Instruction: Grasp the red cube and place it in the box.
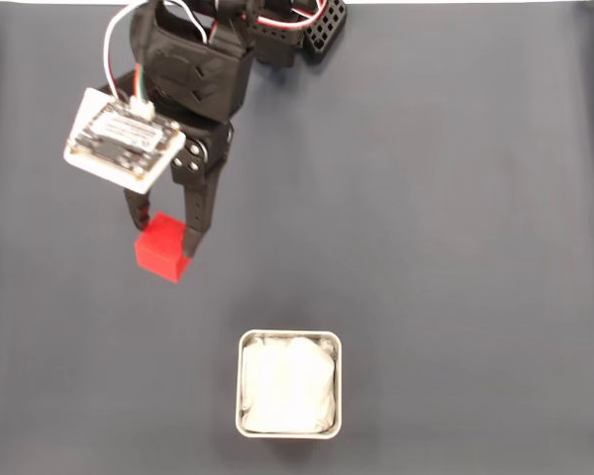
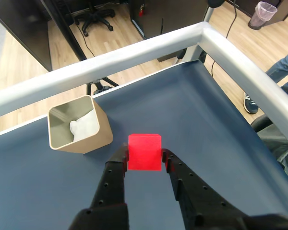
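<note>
We found the tool [image 1: 168, 236] reaching down from the far edge of the bench [image 1: 455, 198] in the fixed view, toward the left half of its dark blue surface. Its two black fingers [image 1: 200, 213] stood on either side of the red cube [image 1: 161, 247], closed in narrowly against it. In the wrist view the cube [image 2: 144, 152] sat squarely between the fingertips [image 2: 120, 155], each pressed to one of its side faces, so we judged the tool [image 2: 143, 158] to be gripping the cube. We could not tell whether the cube rested on the bench or hung just clear of it.

The box [image 1: 289, 384] lay near the front edge of the bench in the fixed view, about midway along it and well apart from the cube, with its white wrinkled lining [image 1: 287, 386] showing inside the grey rim. In the wrist view the box [image 2: 79, 129] stood beyond the cube and to its left, close to the pale metal rail [image 2: 134, 52] that bordered the bench (the lining bunched in one corner).

A white circuit board [image 1: 119, 139] was mounted beside the tool, with wires running up from it.
</note>
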